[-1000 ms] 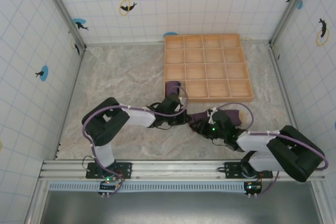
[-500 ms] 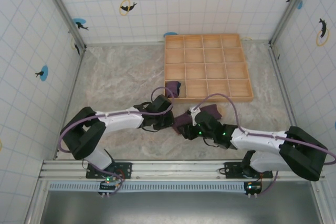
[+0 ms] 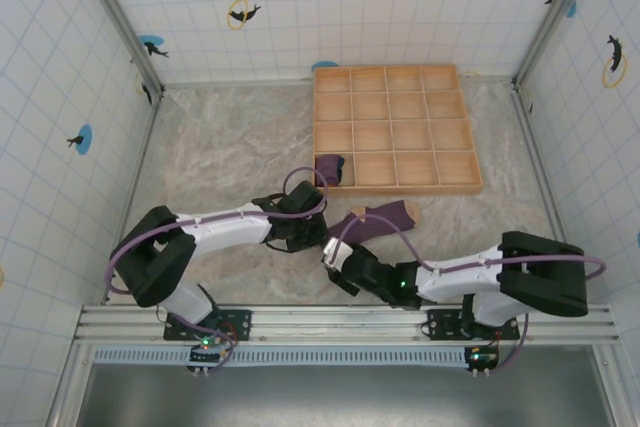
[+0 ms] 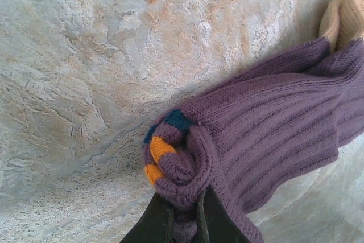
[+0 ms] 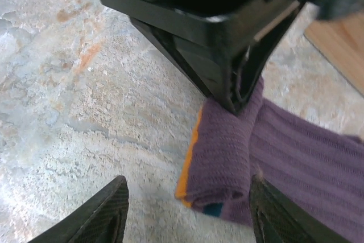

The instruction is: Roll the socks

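Observation:
One dark purple sock (image 3: 380, 221) lies on the marble table just in front of the tray, its tan toe (image 3: 411, 213) pointing right. Its cuff end is curled into a small roll (image 4: 177, 160) with orange and teal stripes. My left gripper (image 4: 185, 227) is shut on that roll from the side. My right gripper (image 5: 190, 215) stands open, low over the table, with the rolled end (image 5: 220, 166) between its fingers (image 5: 103, 215) but untouched. In the top view it (image 3: 337, 257) sits just near of the left gripper (image 3: 308, 231). A second sock, a purple bundle (image 3: 330, 168), rests in the tray's near-left compartment.
The wooden tray (image 3: 396, 128) of square compartments stands at the back right; a corner of it (image 5: 341, 41) shows in the right wrist view. Tiled walls close in the table on three sides. Open marble lies to the left.
The right gripper has let go, opened and pulled left and nearer. The left gripper has drawn the cuff end nearer and to the left. The sock now lies stretched out, toe showing.

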